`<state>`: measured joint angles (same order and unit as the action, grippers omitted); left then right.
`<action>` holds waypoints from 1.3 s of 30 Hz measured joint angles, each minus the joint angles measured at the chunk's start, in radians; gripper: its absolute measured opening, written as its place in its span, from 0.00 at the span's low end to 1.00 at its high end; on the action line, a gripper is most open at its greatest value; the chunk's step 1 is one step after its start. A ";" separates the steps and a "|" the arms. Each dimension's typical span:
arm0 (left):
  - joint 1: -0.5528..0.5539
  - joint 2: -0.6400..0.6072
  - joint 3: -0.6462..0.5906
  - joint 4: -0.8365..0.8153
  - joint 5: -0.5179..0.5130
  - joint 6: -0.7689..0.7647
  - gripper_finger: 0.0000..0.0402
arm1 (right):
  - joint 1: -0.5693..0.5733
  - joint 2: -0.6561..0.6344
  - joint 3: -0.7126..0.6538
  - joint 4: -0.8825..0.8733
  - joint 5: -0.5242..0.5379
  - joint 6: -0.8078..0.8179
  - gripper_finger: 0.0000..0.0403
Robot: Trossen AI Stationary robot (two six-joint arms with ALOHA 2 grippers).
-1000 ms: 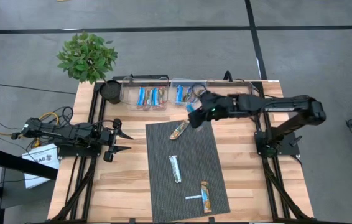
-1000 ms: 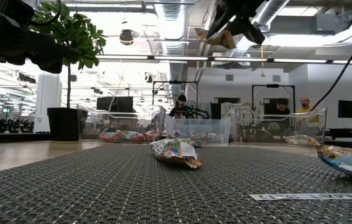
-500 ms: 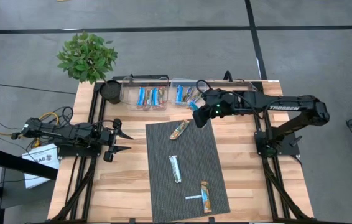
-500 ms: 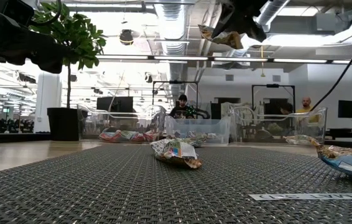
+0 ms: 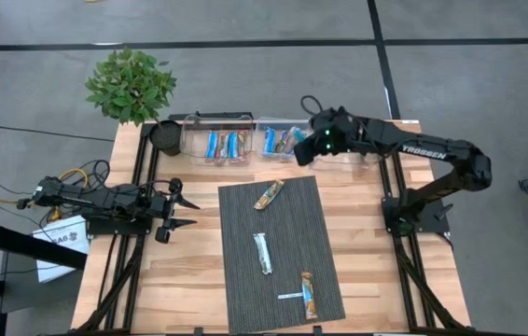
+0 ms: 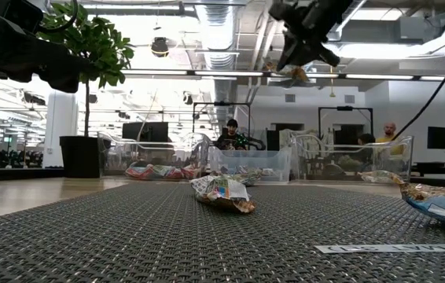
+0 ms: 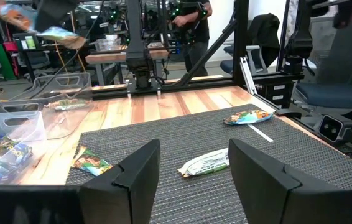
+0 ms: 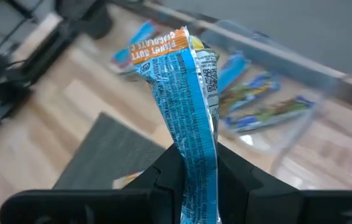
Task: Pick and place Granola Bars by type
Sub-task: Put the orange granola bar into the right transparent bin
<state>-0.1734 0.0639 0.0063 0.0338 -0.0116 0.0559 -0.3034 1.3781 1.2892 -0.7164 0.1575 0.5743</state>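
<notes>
1. The right gripper (image 5: 303,152) is held in the air over the far edge of the table, just beside the clear bins; its fingers (image 8: 163,171) are clamped on a blue-wrapped granola bar (image 8: 185,99), which stands up between them with an orange band at its top end.
2. In the low view the held bar (image 6: 295,75) is seen hanging well above the mat, under the right gripper (image 6: 301,47).
3. Blue-wrapped bars (image 5: 222,144) are seen lying in the left clear bin (image 5: 217,121), and more bars (image 5: 278,140) in the middle clear bin (image 5: 266,121).
4. Three bars are left on the dark woven mat (image 5: 283,215): an orange-brown bar (image 5: 269,194) near the mat's far edge, a silvery white bar (image 5: 262,253) near its middle, and another bar (image 5: 309,295) near its front right corner.
5. A thin white strip (image 5: 291,297) is laid just beside the front bar.
6. The left gripper (image 5: 178,213) is parked over the left side of the table, well apart from the mat's bars; its fingers (image 7: 129,180) are spread apart with nothing between them.
7. A potted plant (image 5: 132,86) is placed at the table's far left corner, with its dark round pot (image 5: 165,136) beside the left bin.
</notes>
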 joint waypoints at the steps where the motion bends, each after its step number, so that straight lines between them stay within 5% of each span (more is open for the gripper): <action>1: 0.000 0.000 0.000 0.000 0.000 0.000 0.46 | -0.019 0.000 0.000 -0.011 0.000 0.000 0.15; 18: 0.000 0.000 0.000 0.000 0.000 0.000 0.46 | -0.317 -0.077 0.000 -0.297 0.042 0.018 0.15; 39: 0.000 0.000 0.000 0.000 0.000 0.000 0.46 | -0.503 -0.126 0.000 -0.595 0.144 0.055 0.15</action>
<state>-0.1734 0.0637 0.0067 0.0338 -0.0113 0.0559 -0.8062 1.2520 1.2891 -1.3113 0.3014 0.6292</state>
